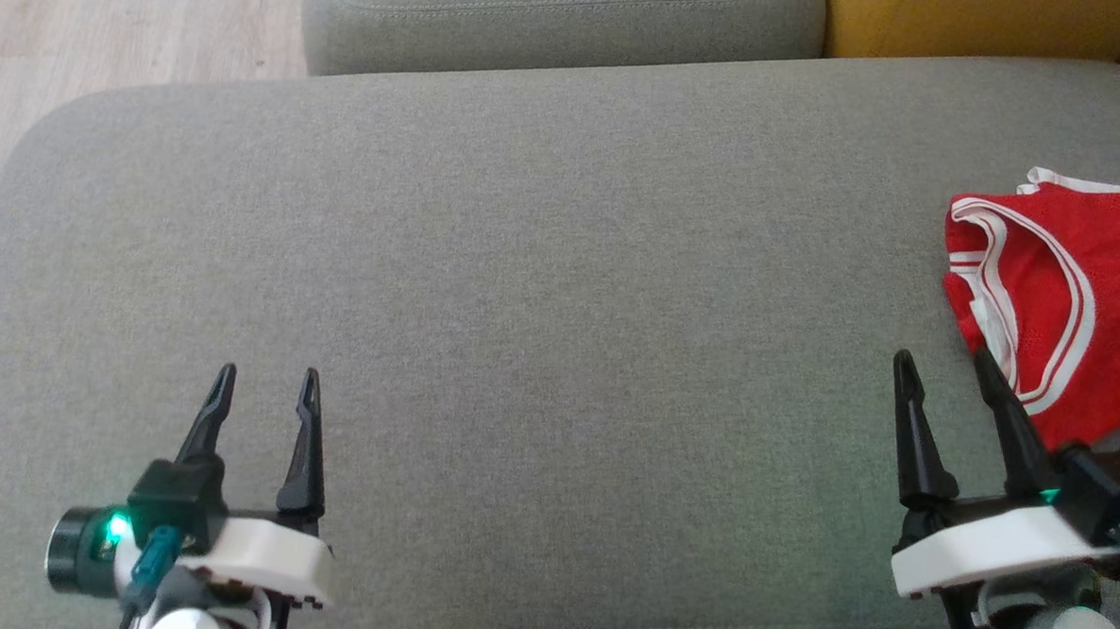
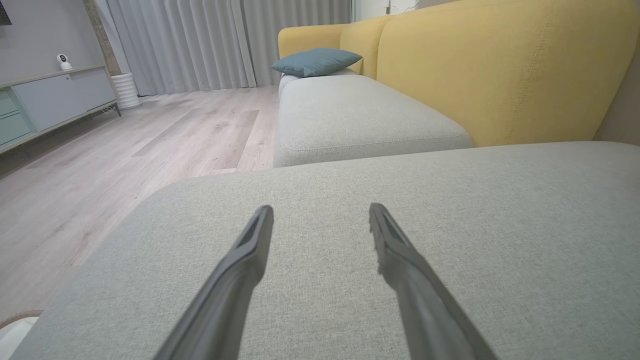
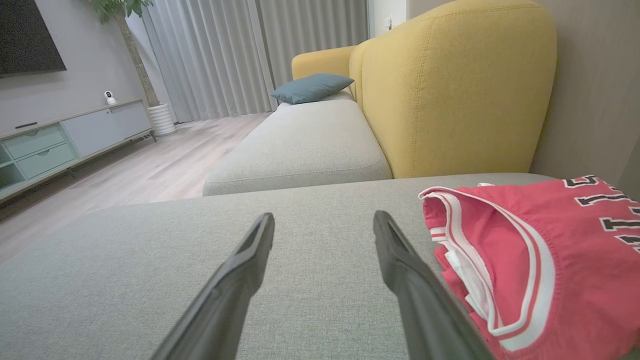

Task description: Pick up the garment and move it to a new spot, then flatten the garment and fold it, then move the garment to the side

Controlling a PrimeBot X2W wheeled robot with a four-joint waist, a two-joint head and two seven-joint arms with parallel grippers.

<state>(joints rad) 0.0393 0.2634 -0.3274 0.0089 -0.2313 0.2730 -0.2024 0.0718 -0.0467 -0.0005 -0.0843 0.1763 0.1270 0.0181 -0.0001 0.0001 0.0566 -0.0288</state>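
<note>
Red garment — just right of the right gripper.

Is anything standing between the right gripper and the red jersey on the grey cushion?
Nothing visible does. The open right gripper sits just beside the red jersey, over bare grey seat cushion.

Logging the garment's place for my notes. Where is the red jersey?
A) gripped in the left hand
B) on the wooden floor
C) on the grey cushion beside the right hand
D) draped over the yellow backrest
C: the red jersey lies on the grey cushion, next to the open right hand, which grips nothing.
</note>
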